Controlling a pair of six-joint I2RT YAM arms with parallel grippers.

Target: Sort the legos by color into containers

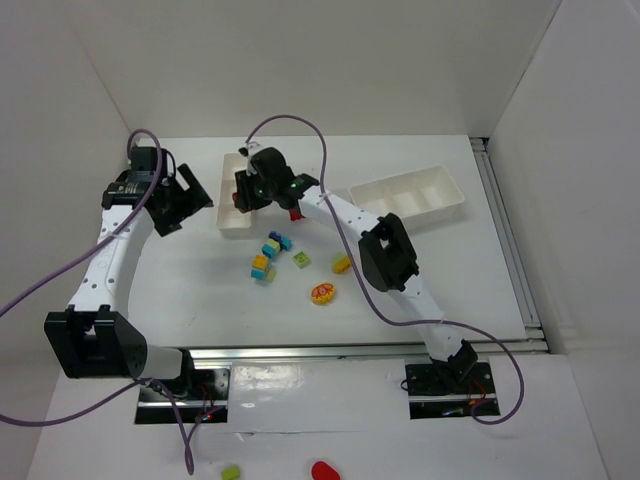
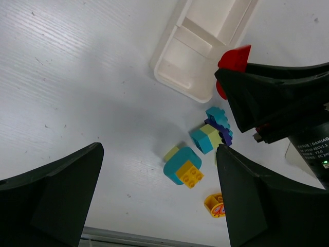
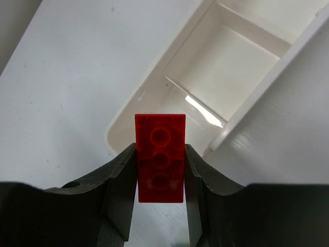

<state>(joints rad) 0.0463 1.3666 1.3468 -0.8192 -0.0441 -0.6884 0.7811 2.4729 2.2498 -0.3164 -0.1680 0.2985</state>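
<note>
My right gripper (image 1: 243, 196) is shut on a red lego brick (image 3: 160, 154) and holds it above the near end compartment of the left white tray (image 3: 221, 67). The tray shows in the top view (image 1: 236, 222) and in the left wrist view (image 2: 198, 49), where the red brick (image 2: 234, 58) pokes out of the right gripper. My left gripper (image 1: 186, 200) is open and empty, left of that tray. Loose legos lie on the table: a cyan-and-yellow stack (image 2: 183, 165), a cyan-and-green one (image 2: 207, 138), a blue one (image 2: 220, 121), a green one (image 1: 301, 260) and a yellow one (image 1: 341, 265).
A second white three-compartment tray (image 1: 410, 195) lies at the back right. An orange round piece with a butterfly print (image 1: 323, 293) lies near the table's front. A green brick (image 1: 231, 472) and a red one (image 1: 324, 470) lie off the table, below its front edge.
</note>
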